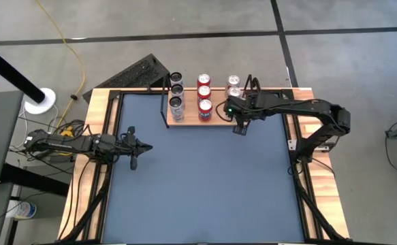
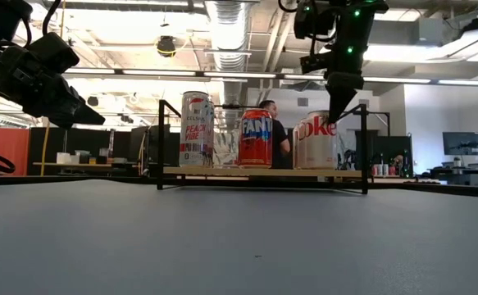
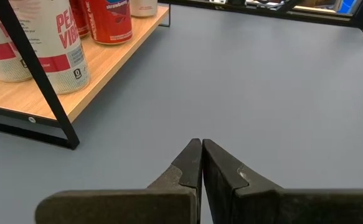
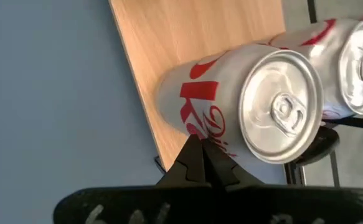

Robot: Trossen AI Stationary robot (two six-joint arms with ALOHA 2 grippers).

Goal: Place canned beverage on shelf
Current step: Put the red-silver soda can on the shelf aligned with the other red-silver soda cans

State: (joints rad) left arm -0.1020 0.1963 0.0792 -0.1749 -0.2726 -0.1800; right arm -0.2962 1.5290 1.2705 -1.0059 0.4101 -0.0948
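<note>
Now the shelf [image 1: 191, 117] is sitting at the far edge of the blue table [image 1: 205, 184], a light-wood board on a thin black wire frame, and from above it is showing three rows of cans: black-topped ones on the left [image 1: 176, 102], red ones in the middle [image 1: 204, 105], and pale ones on the right [image 1: 233, 87]. Down at table level only the front can of each row is showing, standing upright side by side: a white Celsius can [image 2: 196, 129], a red Fanta can [image 2: 256, 138] and a silver Diet Coke can [image 2: 314, 139], with a person [image 2: 273, 131] in dark clothing standing in the room behind them. The right wrist view is giving what neither of those does, the Diet Coke can's pull-tab lid close up, with a second silver can [image 4: 349, 62] behind it. The right gripper [image 2: 334, 113] is hanging point-down just in front of that Diet Coke can, fingers pinched together on nothing. The left gripper [image 1: 134, 163] is waiting well apart over the table's left side, clenched tight too and empty, and its own wrist view is looking along the shelf's front edge past the Celsius can.
</note>
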